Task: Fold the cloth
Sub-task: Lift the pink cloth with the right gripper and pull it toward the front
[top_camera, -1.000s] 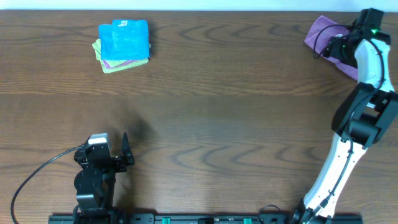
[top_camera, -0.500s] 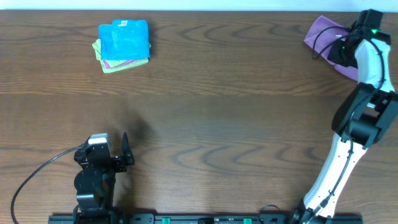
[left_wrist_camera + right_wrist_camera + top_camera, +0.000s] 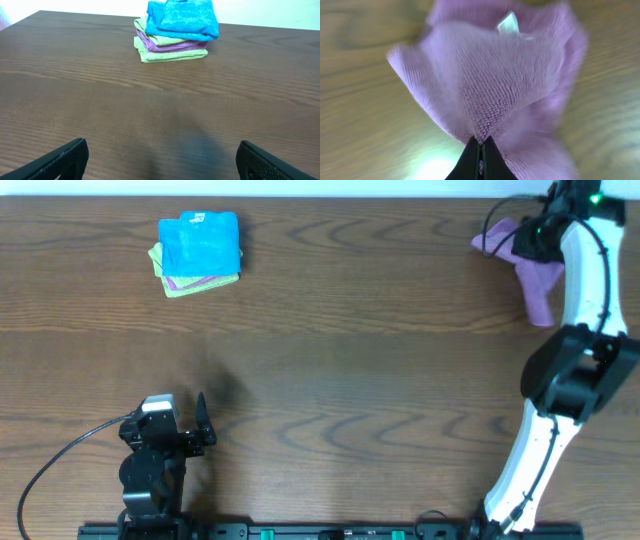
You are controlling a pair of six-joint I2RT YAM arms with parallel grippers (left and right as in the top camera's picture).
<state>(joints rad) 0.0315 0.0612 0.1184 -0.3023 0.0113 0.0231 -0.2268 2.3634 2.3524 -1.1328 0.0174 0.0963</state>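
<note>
A purple cloth (image 3: 528, 270) hangs bunched above the table's far right corner, one end trailing toward the front. My right gripper (image 3: 527, 242) is shut on a pinch of it. In the right wrist view the cloth (image 3: 495, 85) hangs in folds from the closed black fingertips (image 3: 472, 155), with a small white tag (image 3: 508, 23) at its top edge. My left gripper (image 3: 200, 425) rests near the table's front left, far from the cloth. Its fingers (image 3: 62, 159) stand wide open over bare wood with nothing between them.
A stack of folded cloths (image 3: 199, 251), blue on top of purple and green, sits at the back left; the left wrist view has the stack (image 3: 175, 30) straight ahead. The right arm (image 3: 575, 360) stretches along the table's right side.
The right gripper closed on the purple cloth and drew it left and up. The cloth went from lying flat to bunched and trailing. The left arm kept still.
</note>
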